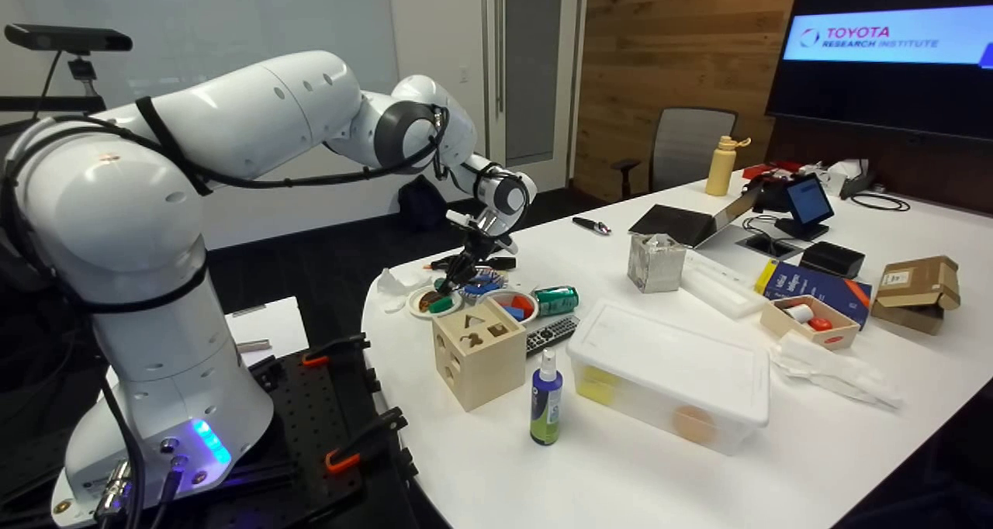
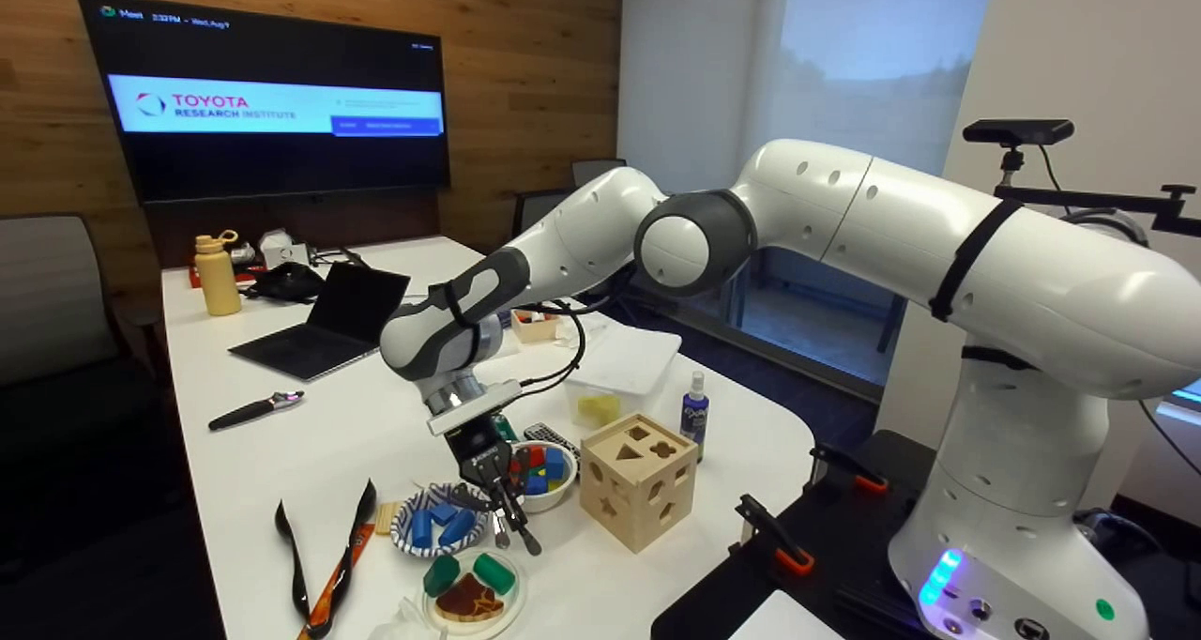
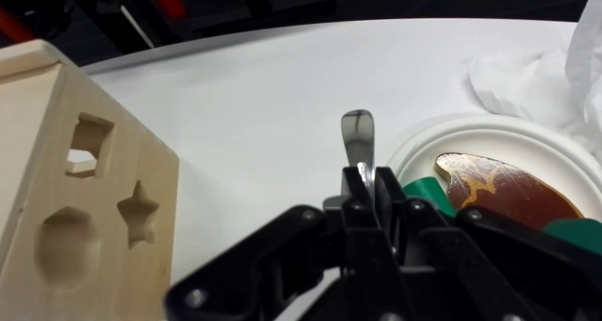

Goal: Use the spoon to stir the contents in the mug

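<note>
My gripper [image 3: 369, 182] is shut on a shiny metal spoon [image 3: 358, 137]. In the wrist view the spoon's flat end sticks out past the fingertips, and the rest of it is hidden by the fingers. The gripper also shows in both exterior views [image 1: 448, 285] [image 2: 518, 530], pointing down above the table between the white plate and the wooden box. A bit of metal, seemingly the spoon, shows at the fingertips in an exterior view [image 2: 501, 533]. No mug can be made out in any view; it is hidden or out of view.
A wooden shape box [image 2: 638, 480] stands beside the gripper. A white plate [image 3: 489, 122] holds a toy steak and green blocks. A patterned basket [image 2: 402, 532] holds blue blocks, and a white bowl [image 2: 549, 501] holds coloured blocks. Black tongs [image 2: 352, 546] and a spray bottle [image 1: 546, 401] stand or lie nearby.
</note>
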